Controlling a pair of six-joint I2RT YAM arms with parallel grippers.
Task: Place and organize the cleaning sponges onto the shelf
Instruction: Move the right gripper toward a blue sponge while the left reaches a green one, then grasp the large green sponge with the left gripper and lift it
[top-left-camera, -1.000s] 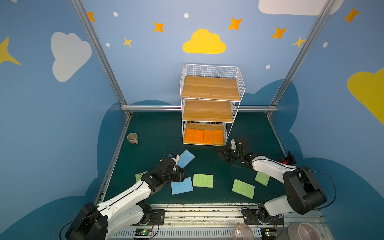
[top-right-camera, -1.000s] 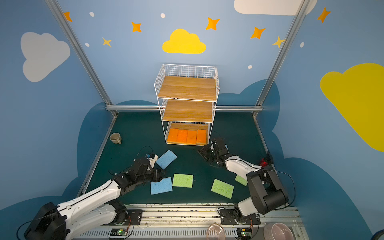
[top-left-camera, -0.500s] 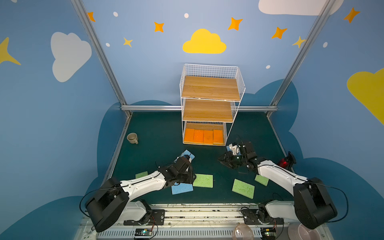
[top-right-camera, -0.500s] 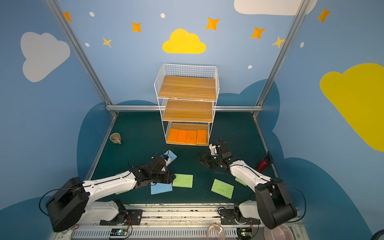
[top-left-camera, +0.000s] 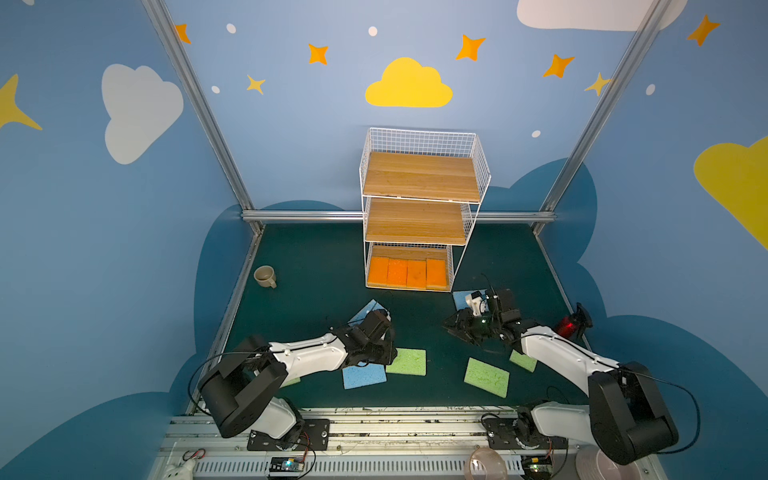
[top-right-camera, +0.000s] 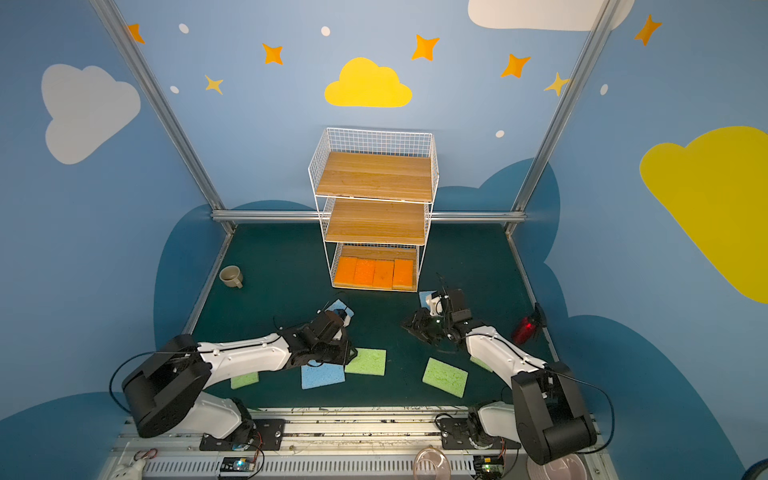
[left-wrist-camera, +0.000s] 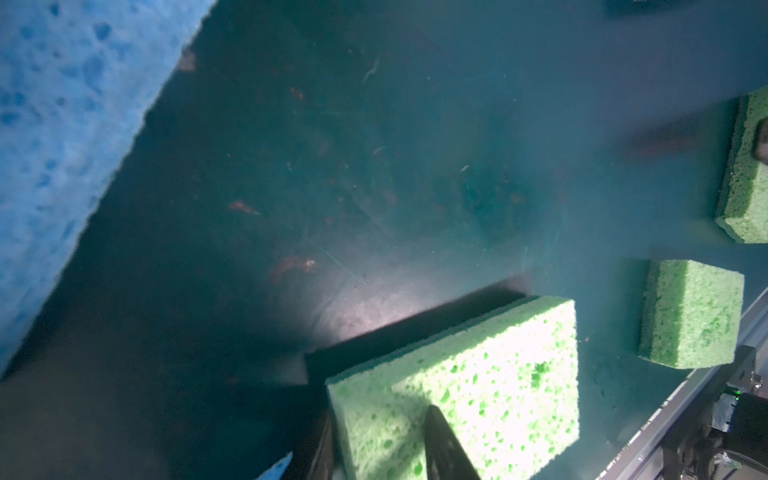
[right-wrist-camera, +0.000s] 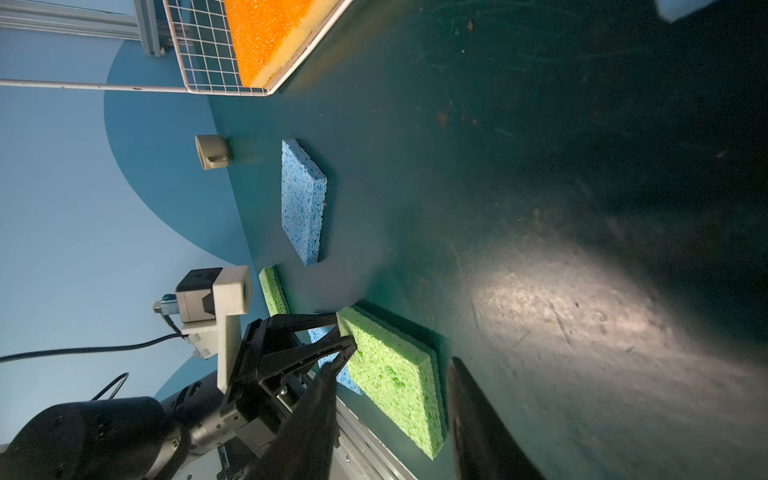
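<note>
The left gripper (right-wrist-camera: 347, 334) has its jaws half closed about the edge of a green sponge (top-left-camera: 409, 362) at lower centre of a top view, though I cannot tell whether it grips, the right gripper (top-left-camera: 455, 330) hovers half open and empty, and four orange sponges (top-left-camera: 409, 272) lie on the lowest tier of the shelf (top-left-camera: 419, 174) at centre.

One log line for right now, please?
left claw: at green sponge | right claw: open, empty | shelf: four orange sponges, bottom tier
</note>
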